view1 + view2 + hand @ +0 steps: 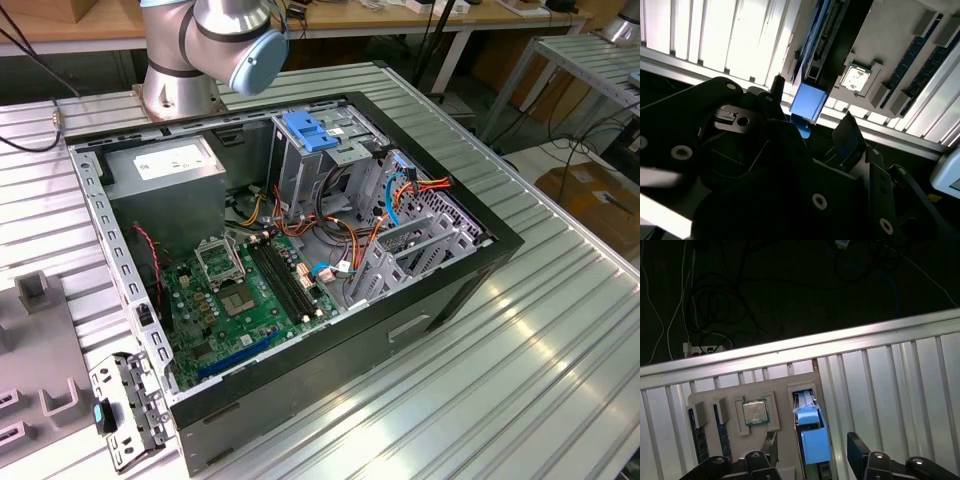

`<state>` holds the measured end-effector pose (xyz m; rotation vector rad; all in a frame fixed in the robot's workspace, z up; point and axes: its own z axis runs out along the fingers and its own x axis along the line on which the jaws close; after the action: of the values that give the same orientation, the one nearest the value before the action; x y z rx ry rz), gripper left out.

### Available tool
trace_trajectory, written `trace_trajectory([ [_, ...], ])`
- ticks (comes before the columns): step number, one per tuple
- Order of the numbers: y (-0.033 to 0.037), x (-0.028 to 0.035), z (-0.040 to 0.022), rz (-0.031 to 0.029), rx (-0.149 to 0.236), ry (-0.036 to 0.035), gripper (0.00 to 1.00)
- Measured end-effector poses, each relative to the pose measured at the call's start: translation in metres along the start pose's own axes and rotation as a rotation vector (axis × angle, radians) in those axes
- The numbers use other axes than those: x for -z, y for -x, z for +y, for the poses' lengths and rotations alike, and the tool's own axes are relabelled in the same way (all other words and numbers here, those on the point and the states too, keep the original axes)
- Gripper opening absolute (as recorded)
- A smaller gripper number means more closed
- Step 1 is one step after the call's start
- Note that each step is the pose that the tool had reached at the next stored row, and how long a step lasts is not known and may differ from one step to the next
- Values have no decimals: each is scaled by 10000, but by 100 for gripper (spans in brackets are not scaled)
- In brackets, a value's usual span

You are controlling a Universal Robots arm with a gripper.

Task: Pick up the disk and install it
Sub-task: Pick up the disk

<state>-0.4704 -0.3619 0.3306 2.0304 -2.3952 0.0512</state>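
Gripper (812, 441) part open, holding nothing. Fingers (856, 447) straddle disk (809, 412), gap on each side. Disk on edge, blue rail toward gripper, in slot of grey tray (715, 400), just beside CPU (754, 412). Exterior view: open PC case (330, 370) on ribbed table (560, 350).

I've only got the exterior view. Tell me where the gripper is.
Observer: In the first wrist view the gripper hangs over the grey tray, right at the disk.
Operator: Report its state.
Observer: Open, with one finger on each side of the disk.
Operator: Say how the disk sits.
Observer: On edge in a slot of the tray, next to a processor chip.
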Motion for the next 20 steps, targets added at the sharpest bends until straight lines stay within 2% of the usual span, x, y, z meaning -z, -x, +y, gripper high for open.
trace_trajectory([
  [3, 1, -55, 3, -20, 579, -11, 66],
  [5, 9, -113, 6, -29, 674, -14, 66],
  [8, 12, -167, 8, -39, 702, -11, 66],
  [9, 12, -170, 8, -39, 703, -12, 65],
  [10, 12, -175, 8, -40, 702, -15, 57],
  [14, 12, -190, 14, -41, 779, -17, 57],
  [15, 12, -191, 14, -41, 795, -17, 56],
  [16, 12, -193, 14, -42, 800, -18, 49],
  [20, 8, -211, 28, -50, 1001, -37, 49],
])
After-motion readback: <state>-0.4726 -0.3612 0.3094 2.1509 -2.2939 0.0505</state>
